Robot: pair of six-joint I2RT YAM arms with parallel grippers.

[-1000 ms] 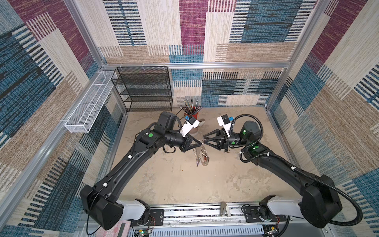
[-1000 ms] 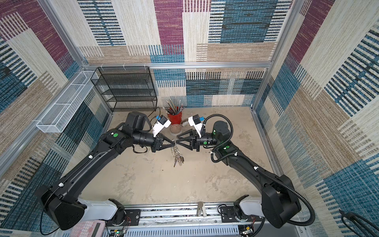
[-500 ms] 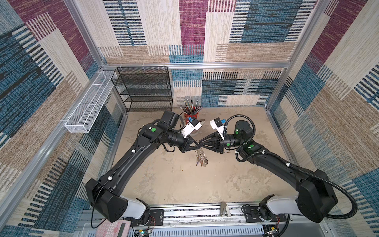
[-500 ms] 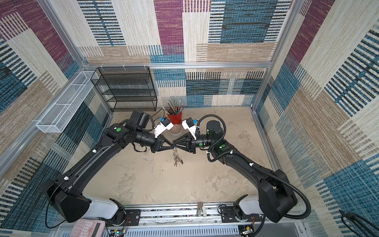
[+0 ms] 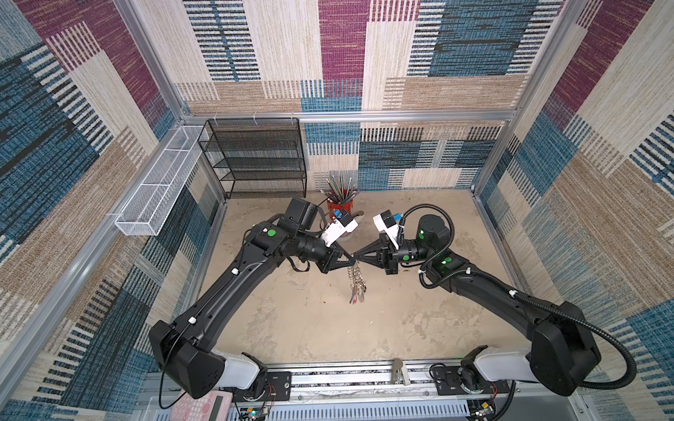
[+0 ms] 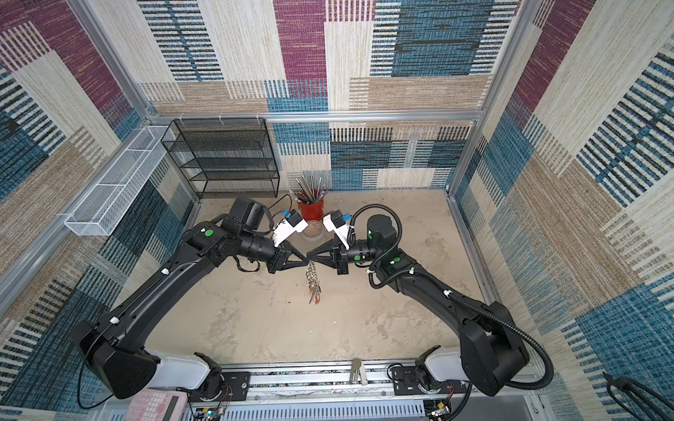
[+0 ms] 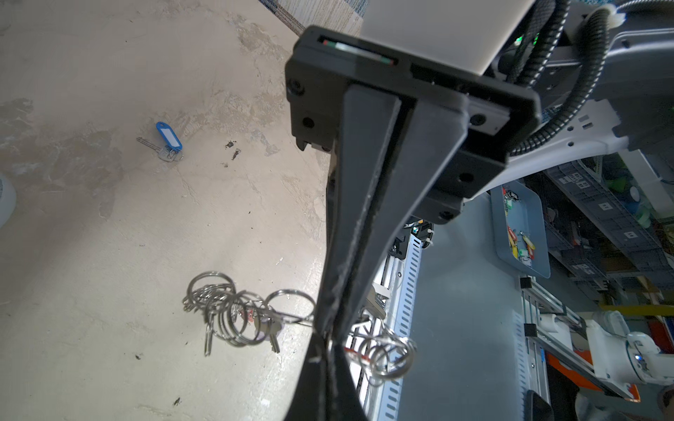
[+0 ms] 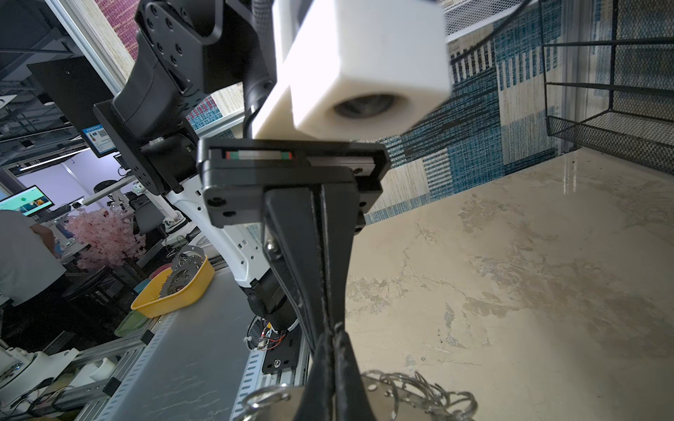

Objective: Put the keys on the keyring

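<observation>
Setting: mottled beige tabletop.
Grip: left gripper and right gripper, tip to tip, both clamped on dangling gray crescent keyring with silver rings.
Loose: blue-tagged silver key on tabletop.

**Robotics lab, enclosed test cell**

Two black robot arms sit on a metal rail at a worktop. An aluminium frame and patterned panels box it in. Outside are a monitor, a parts bin, storage racks and a white robot.
</observation>
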